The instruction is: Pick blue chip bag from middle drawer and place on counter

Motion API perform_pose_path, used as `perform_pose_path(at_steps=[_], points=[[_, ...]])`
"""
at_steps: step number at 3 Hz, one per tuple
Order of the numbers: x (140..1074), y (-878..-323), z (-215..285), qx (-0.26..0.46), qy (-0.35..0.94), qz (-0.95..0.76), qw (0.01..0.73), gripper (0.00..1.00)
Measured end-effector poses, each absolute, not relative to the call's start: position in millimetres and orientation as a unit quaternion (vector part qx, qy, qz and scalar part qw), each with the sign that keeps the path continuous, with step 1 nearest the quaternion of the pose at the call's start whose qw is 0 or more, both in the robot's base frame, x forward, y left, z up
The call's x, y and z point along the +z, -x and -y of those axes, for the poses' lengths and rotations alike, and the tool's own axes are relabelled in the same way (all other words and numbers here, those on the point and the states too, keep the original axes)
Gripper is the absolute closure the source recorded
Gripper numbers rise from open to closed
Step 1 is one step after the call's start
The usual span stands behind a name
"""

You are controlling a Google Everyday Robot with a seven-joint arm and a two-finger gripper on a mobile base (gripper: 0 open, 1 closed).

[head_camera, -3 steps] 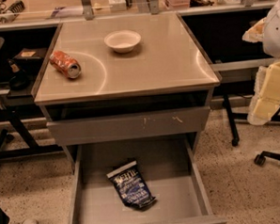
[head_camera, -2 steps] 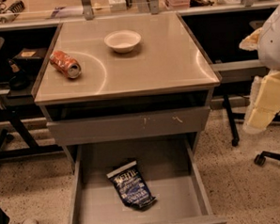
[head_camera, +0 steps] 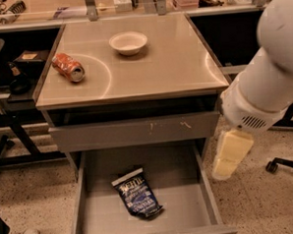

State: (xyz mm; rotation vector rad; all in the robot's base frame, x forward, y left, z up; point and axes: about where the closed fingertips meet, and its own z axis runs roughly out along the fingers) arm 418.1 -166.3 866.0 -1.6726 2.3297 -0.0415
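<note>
Blue chip bag (head_camera: 136,193) lies flat on the floor of the open drawer (head_camera: 185,205), a little left of centre. Its white top band points toward the back left and its long axis runs on a diagonal. It touches none of the drawer walls. The drawer is pulled fully out, with bare grey floor around the bag.

Above it sits the shut drawer front (head_camera: 135,132) with small white scuffs, and above that a dark open slot under the counter (head_camera: 159,74).

On the counter, a crushed orange soda can (head_camera: 68,67) lies on its side near the left edge. A pale bowl (head_camera: 128,42) stands upright toward the back centre. The two are well apart.

The white arm (head_camera: 269,73) enters from the upper right and slopes down and to the left. The cream-coloured gripper (head_camera: 231,155) hangs from its wrist, pointing downward. It is outside the drawer's right wall, over the speckled floor (head_camera: 32,194), and well apart from the bag. It is open. It holds nothing visible.

A cluttered bench (head_camera: 57,13) runs along the back.
</note>
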Motion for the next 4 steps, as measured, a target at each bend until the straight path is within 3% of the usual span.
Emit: perform_pose_path(at_steps=[3,4], points=[[800,-395,128,0.029,0.582,-0.805,0.115,0.0],[762,-374,80,0.089,0.576,-0.806,0.103,0.0]])
